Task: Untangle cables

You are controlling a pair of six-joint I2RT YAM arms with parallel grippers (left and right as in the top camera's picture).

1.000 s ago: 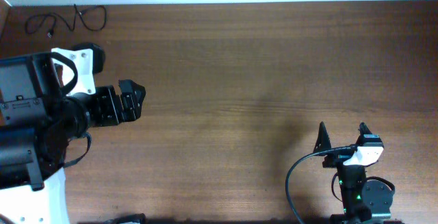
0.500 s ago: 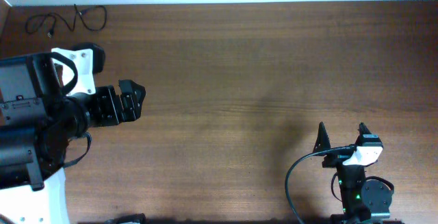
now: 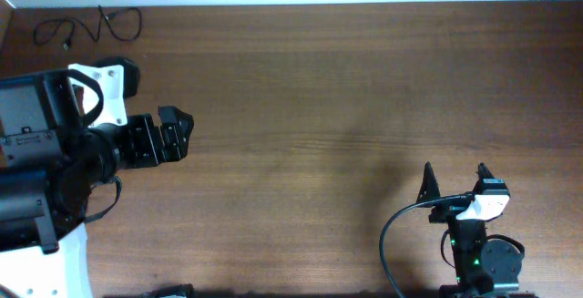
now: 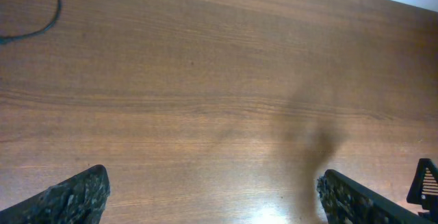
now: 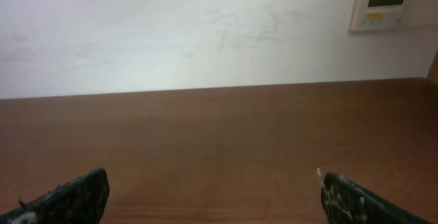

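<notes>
The cables (image 3: 87, 30) are thin black cords lying in loose loops at the table's far left corner in the overhead view. One curve of cord (image 4: 57, 11) also shows at the top left of the left wrist view. My left gripper (image 3: 182, 134) hovers at the left side, well in front of the cords, pointing right; its jaws (image 4: 212, 196) stand wide open over bare wood. My right gripper (image 3: 454, 181) is near the front right edge, far from the cords, and is also wide open (image 5: 213, 200) with nothing between its fingers.
The brown wooden table (image 3: 328, 107) runs to a white wall at the back. A wall panel (image 5: 390, 1) shows in the right wrist view. A thicker black arm cable (image 3: 392, 234) curves beside the right arm's base. The left arm's bulky body (image 3: 46, 161) covers the front left.
</notes>
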